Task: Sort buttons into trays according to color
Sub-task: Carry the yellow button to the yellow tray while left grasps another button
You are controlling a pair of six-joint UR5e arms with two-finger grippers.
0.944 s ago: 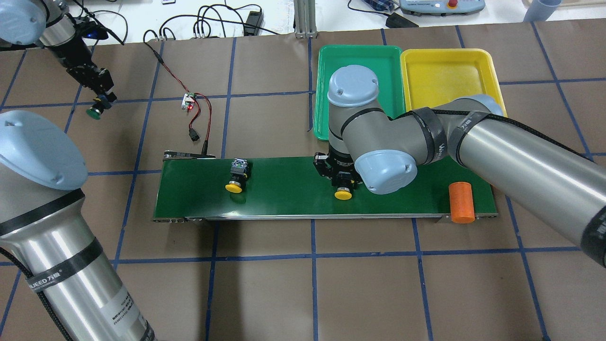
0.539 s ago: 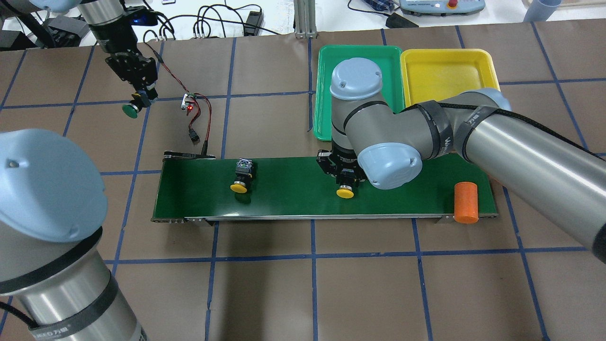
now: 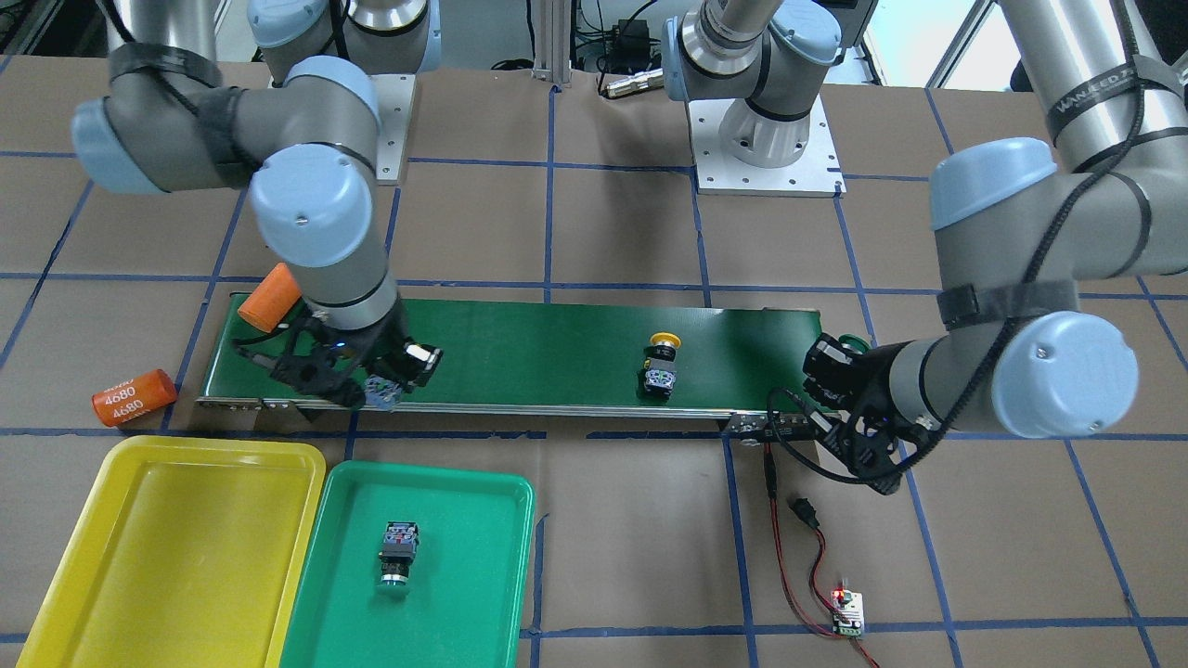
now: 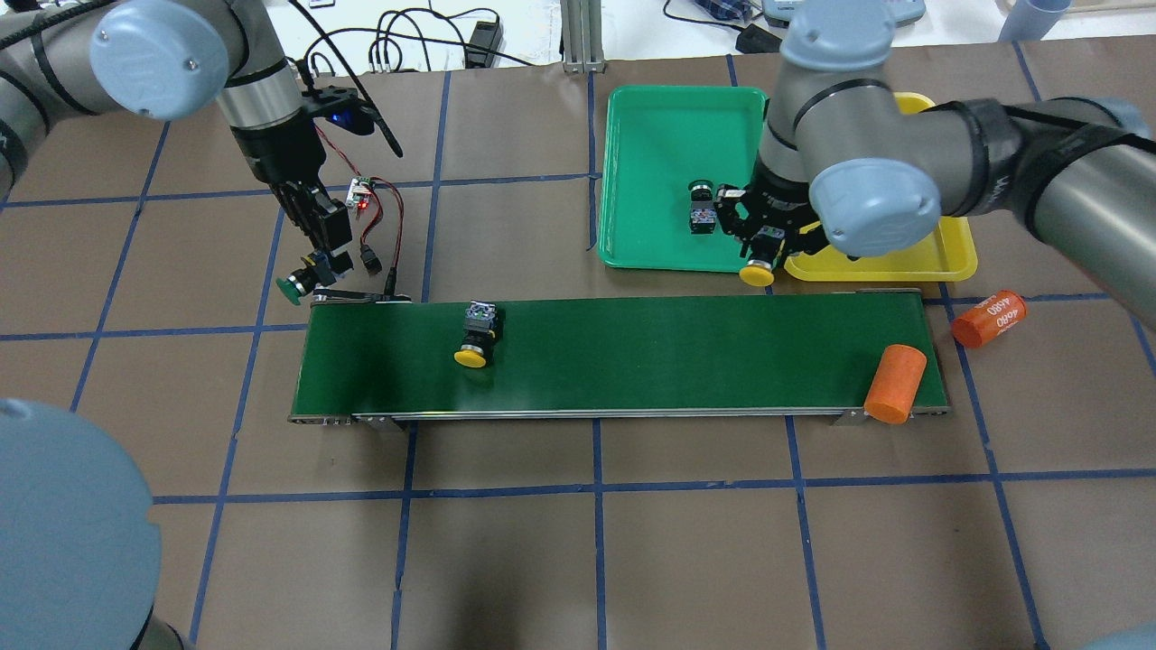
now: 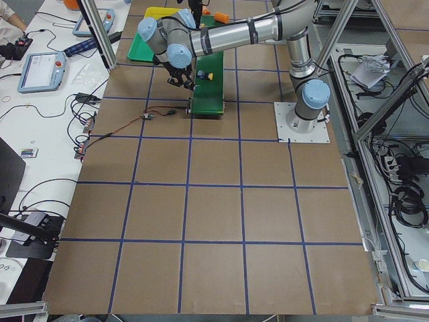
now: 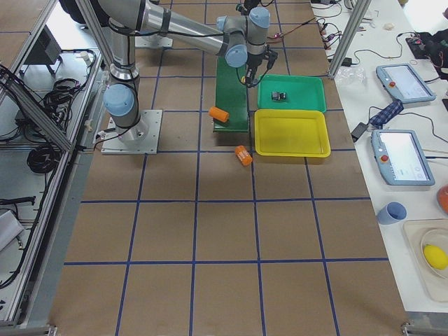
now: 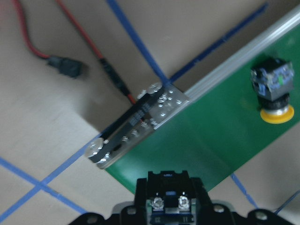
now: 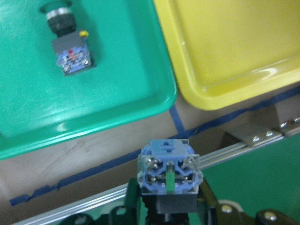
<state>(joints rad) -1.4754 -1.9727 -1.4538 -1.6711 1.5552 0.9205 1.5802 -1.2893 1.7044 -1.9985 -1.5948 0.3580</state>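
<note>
My right gripper (image 4: 766, 249) is shut on a yellow-capped button (image 8: 169, 171), held above the near rims where the green tray (image 4: 650, 135) meets the yellow tray (image 4: 912, 264). One green-capped button (image 4: 702, 208) lies in the green tray. My left gripper (image 4: 312, 267) is shut on another green-capped button (image 4: 293, 288) just off the left end of the dark-green conveyor belt (image 4: 632, 352). A second yellow-capped button (image 4: 476, 336) lies on the belt left of its middle, also seen in the left wrist view (image 7: 273, 91).
An orange cylinder (image 4: 895, 384) lies at the belt's right end, and another marked 4680 (image 4: 989, 318) lies on the table beside it. A small circuit board (image 4: 359, 194) with red and black wires lies behind the belt's left end.
The right gripper lifted its yellow button off the belt and carried it back to the trays' near rims. The left gripper brought the green button from the far left to the belt's left end.
</note>
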